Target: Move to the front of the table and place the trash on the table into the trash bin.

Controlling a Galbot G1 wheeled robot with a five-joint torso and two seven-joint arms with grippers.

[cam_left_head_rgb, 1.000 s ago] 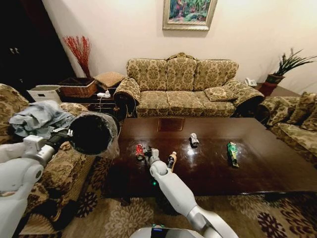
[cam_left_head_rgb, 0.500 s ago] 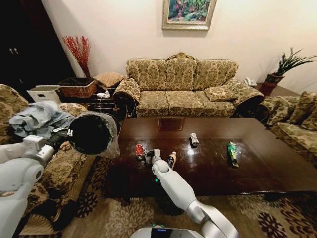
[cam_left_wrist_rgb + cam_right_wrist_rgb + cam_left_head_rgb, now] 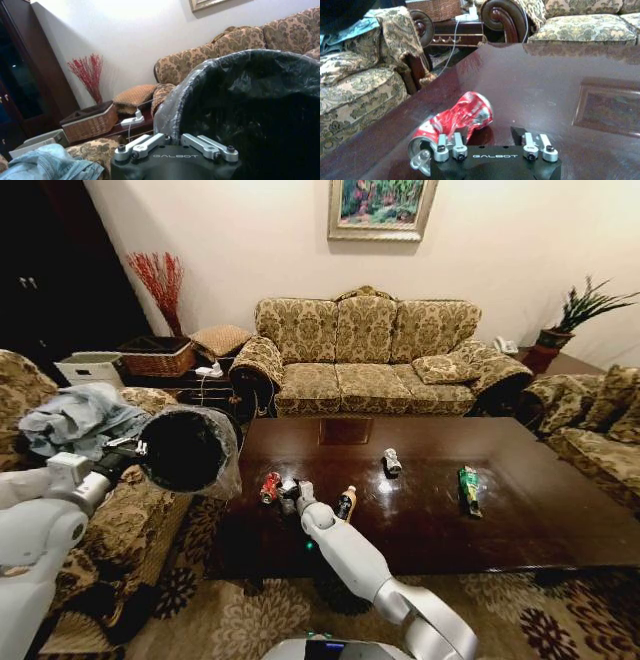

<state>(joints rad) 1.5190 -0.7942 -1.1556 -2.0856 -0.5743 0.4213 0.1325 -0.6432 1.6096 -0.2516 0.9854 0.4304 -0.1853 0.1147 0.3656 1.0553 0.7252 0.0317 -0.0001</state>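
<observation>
The dark wooden table [image 3: 520, 530] carries the trash: a crushed red can [image 3: 270, 486], a tan bottle [image 3: 346, 502], a silvery can [image 3: 391, 462] and a green packet [image 3: 468, 486]. My right gripper [image 3: 290, 493] is low over the table's near left part, open. In the right wrist view the red can [image 3: 455, 120] lies tilted against the outer side of one finger, and the gap of the right gripper [image 3: 492, 132] holds nothing. My left gripper [image 3: 135, 448] is shut on the rim of the black lined trash bin [image 3: 190, 448], held tipped on its side left of the table.
A patterned sofa [image 3: 365, 350] stands behind the table and another sofa [image 3: 600, 440] at the right. An armchair with blue cloth [image 3: 75, 420] is close by my left arm. A wicker basket [image 3: 158, 358] sits on a side table at the back left.
The red can has slid left and tilted, pushed by my right gripper, which moved slightly left. The left arm and bin have not moved.
</observation>
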